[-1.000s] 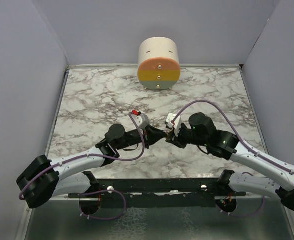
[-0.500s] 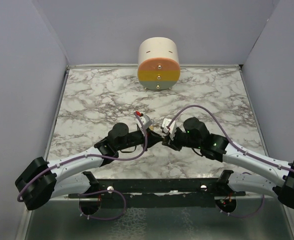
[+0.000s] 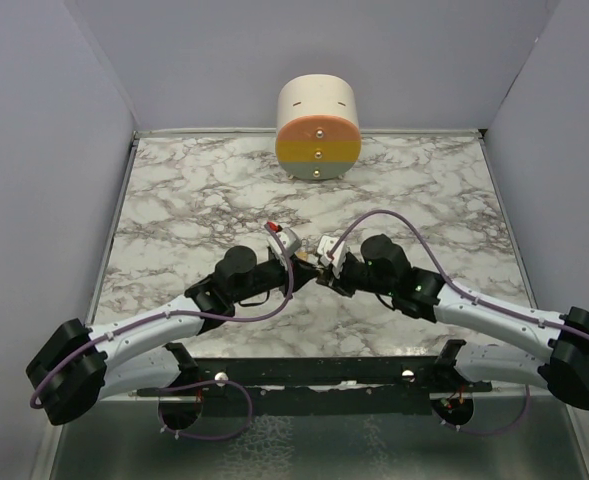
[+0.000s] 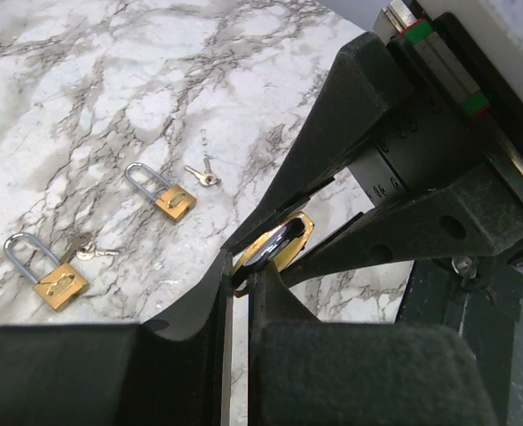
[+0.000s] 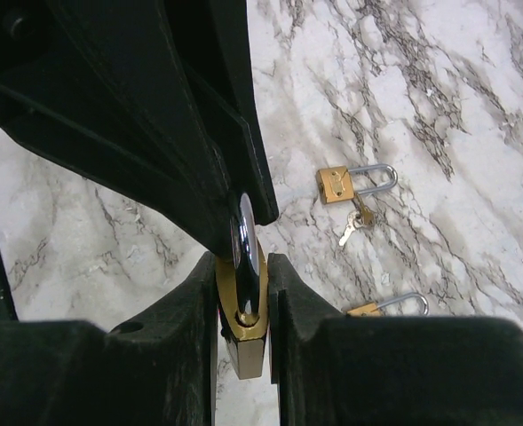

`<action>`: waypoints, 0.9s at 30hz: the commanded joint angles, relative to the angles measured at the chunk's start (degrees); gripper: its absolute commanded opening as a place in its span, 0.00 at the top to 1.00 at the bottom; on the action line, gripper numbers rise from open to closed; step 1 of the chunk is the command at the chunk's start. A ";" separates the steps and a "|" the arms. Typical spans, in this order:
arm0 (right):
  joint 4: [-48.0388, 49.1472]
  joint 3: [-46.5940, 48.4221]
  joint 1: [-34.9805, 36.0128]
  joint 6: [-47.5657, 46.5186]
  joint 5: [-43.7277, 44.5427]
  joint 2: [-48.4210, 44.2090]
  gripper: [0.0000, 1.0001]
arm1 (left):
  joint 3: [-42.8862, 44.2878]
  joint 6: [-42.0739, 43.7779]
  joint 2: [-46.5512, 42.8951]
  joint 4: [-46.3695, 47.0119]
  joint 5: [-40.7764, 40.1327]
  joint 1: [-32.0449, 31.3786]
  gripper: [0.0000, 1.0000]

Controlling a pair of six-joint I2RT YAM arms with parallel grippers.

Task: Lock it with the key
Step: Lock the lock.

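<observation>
A brass padlock point(image 5: 243, 355) with a chrome shackle point(image 5: 246, 248) is pinched between the pads of my right gripper point(image 5: 243, 293), which is shut on its body well above the marble. In the left wrist view the same padlock point(image 4: 301, 235) shows right at the tips of my left gripper point(image 4: 241, 280), whose jaws stand almost together. The left fingers point(image 5: 199, 133) come in from the opposite side and reach the shackle's far end. No key shows between the left pads; that spot is hidden. In the top view the two grippers meet tip to tip, left gripper point(image 3: 307, 264) against right gripper point(image 3: 326, 272).
Two spare padlocks point(image 4: 172, 197) point(image 4: 52, 275) lie on the marble, each with small keys point(image 4: 203, 175) point(image 4: 88, 251) beside it. A cream cylinder with an orange and yellow face point(image 3: 318, 128) stands at the back wall. Grey walls close in the sides.
The right gripper has carried the padlock leftward and the left gripper has moved down with it. Their tips still meet.
</observation>
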 commanded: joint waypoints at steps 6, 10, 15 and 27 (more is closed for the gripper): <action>104.83 10.79 2.64 -4.54 -6.90 3.90 0.98 | 3.42 -6.52 -0.94 1.09 12.74 -4.87 1.00; 104.95 14.97 2.64 -1.58 -9.25 4.89 0.98 | 4.12 -6.51 -1.77 0.92 12.88 -4.86 1.00; 104.94 19.03 2.71 1.17 -12.15 5.55 0.98 | 3.77 -6.08 -1.89 0.92 13.01 -4.87 1.00; 104.92 20.05 3.65 0.31 -13.61 4.14 0.98 | 1.09 -5.25 1.14 3.26 14.71 -4.85 1.00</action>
